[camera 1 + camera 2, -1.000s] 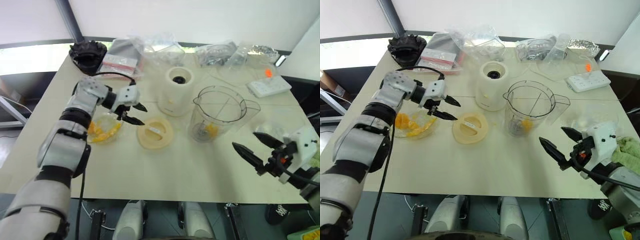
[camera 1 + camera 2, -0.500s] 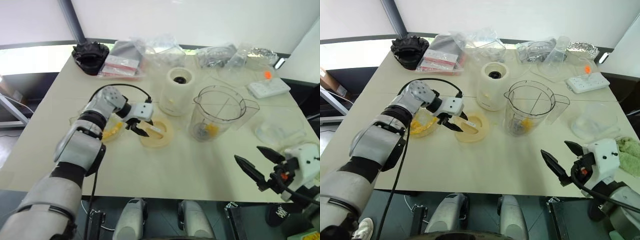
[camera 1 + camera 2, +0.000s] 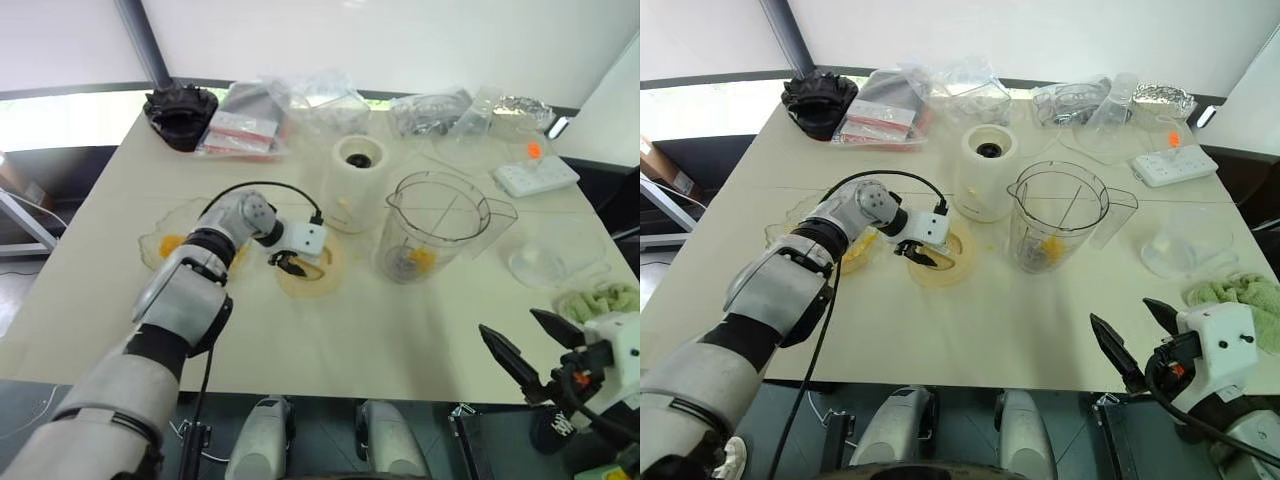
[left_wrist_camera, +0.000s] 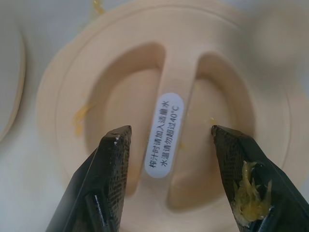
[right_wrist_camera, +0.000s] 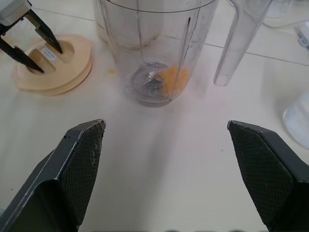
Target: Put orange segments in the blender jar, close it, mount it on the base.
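- Nearest the robot, at the table's front right edge, the right gripper (image 3: 1140,340) hangs spread wide and grips nothing; in its wrist view the fingers frame the jar from well back.
- Mid-table, the left gripper (image 3: 291,262) sits low over the flat cream lid (image 3: 318,276), partly open and empty, one finger in each of the two hollows either side of the lid's labelled centre ridge (image 4: 164,134). Orange pulp clings to one fingertip (image 4: 248,191).
- Beside the left forearm, a shallow glass bowl (image 3: 160,243) holds some leftover orange segments (image 3: 858,250).
- Just right of the lid stands the blender jar (image 3: 436,232), uncovered and directly on the table, with orange segments (image 5: 171,77) lying by the blades at its bottom.
- Behind the lid, near the jar, the base (image 3: 355,180) is bare, its dark socket facing up.
- Judgement: loading looks finished and closing the jar is the step in hand. Next, the left fingers should pinch the ridge squarely, lift the lid level, carry it across and seat it on the rim. The jar may need steadying.
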`<state>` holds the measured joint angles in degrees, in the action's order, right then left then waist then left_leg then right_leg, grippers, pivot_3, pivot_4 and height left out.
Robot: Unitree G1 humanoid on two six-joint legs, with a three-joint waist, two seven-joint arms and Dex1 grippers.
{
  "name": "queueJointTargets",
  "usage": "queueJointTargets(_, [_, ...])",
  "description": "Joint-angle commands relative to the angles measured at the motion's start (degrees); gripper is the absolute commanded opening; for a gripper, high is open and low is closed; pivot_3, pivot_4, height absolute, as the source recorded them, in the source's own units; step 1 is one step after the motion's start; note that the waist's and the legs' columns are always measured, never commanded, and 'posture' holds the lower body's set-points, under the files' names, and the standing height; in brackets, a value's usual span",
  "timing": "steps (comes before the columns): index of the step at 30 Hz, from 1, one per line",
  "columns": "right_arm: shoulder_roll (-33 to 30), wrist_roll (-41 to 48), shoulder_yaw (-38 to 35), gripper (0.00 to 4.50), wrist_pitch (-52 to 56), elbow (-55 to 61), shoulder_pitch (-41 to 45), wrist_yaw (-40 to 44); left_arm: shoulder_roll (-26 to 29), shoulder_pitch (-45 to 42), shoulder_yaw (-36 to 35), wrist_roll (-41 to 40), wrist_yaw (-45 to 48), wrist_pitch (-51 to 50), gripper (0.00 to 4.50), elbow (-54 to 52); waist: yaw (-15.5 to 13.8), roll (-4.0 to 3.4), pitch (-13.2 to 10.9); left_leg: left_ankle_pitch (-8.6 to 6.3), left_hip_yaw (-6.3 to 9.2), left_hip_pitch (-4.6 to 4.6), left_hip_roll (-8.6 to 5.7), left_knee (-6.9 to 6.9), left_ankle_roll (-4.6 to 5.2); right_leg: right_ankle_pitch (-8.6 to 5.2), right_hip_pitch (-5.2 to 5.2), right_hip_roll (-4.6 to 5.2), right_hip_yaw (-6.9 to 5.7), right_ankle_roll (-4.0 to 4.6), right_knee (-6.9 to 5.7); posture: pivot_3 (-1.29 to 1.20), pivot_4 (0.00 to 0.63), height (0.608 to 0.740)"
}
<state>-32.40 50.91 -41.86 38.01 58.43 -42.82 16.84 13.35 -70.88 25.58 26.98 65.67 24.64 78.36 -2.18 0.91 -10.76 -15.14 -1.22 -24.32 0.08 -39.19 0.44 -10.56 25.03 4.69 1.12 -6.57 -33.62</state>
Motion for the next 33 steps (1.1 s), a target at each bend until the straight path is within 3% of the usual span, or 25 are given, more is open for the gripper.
queueJointTargets(1, [-0.1, -0.2, -0.5, 4.26, -1.7, 1.6, -0.2, -0.8, -1.8, 0.0, 0.0, 1.2, -1.3, -4.3, 2.76, 0.8, 0.0, 0.00, 0.0, 0.00, 0.01, 0.04, 0.00, 0.00, 0.00, -0.01, -0.05, 0.00, 0.00, -0.01, 0.00, 0.00, 0.150, 0.740])
queueJointTargets(10, [-1.3, -1.0, -0.8, 4.26, -1.6, 0.6, 1.2, -1.3, -5.2, 0.1, -0.2, 2.2, 0.3, -9.5, 2.76, 1.0, 0.0, -0.01, 0.2, -0.02, -0.05, 0.64, 0.32, 0.01, -0.02, -0.11, -0.66, -0.01, -0.08, -0.15, 0.24, 0.00, 0.150, 0.740])
queueJointTargets(13, [-1.6, -1.2, -0.5, 4.26, -1.4, 0.4, 1.8, -1.4, -5.2, 0.1, 0.1, 2.6, 1.3, -10.3, 1.94, 1.0, 0.0, -0.01, 0.2, -0.02, -0.10, 0.68, 0.39, 0.01, -0.03, -0.10, -0.69, -0.01, -0.08, -0.13, 0.32, 0.00, 0.150, 0.740])
queueJointTargets(16, [-2.6, -1.5, 0.0, 4.26, -1.1, -0.5, 3.3, -1.3, -5.2, 0.2, 0.6, 3.2, 2.2, -11.3, 0.51, 1.1, 0.1, -0.02, 0.2, -0.02, -0.15, 0.72, 0.42, 0.02, -0.03, -0.10, -0.69, -0.01, -0.07, -0.13, 0.32, 0.00, 0.150, 0.740])
queueJointTargets(17, [-2.9, -1.4, 0.0, 4.26, -1.0, -0.9, 3.7, -1.2, -5.1, 0.2, 0.6, 3.3, 2.3, -11.5, 0.26, 1.1, 0.1, -0.02, 0.2, -0.03, -0.17, 0.74, 0.42, 0.03, -0.02, -0.10, -0.70, -0.02, -0.07, -0.12, 0.32, 0.00, 0.150, 0.740])
queueJointTargets(28, [-6.8, -1.1, 1.4, 4.26, 1.0, -6.4, 11.8, -0.5, -3.6, -1.1, -0.6, 2.2, 4.3, -11.5, 0.27, 0.7, 0.1, 0.02, 0.2, -0.03, -0.21, 0.74, 0.42, 0.05, -0.02, -0.08, -0.69, -0.05, -0.07, -0.10, 0.31, 0.00, 0.150, 0.740])
queueJointTargets(33, [-6.8, -4.8, 3.8, 4.26, 0.7, -11.7, 16.8, -1.7, -2.9, -2.9, -4.6, -1.3, 7.2, -11.7, 0.27, 0.2, 0.3, 0.03, 0.2, -0.06, -0.22, 0.67, 0.41, 0.09, 0.05, -0.03, -0.56, -0.08, -0.07, -0.01, 0.27, 0.00, 0.150, 0.740])
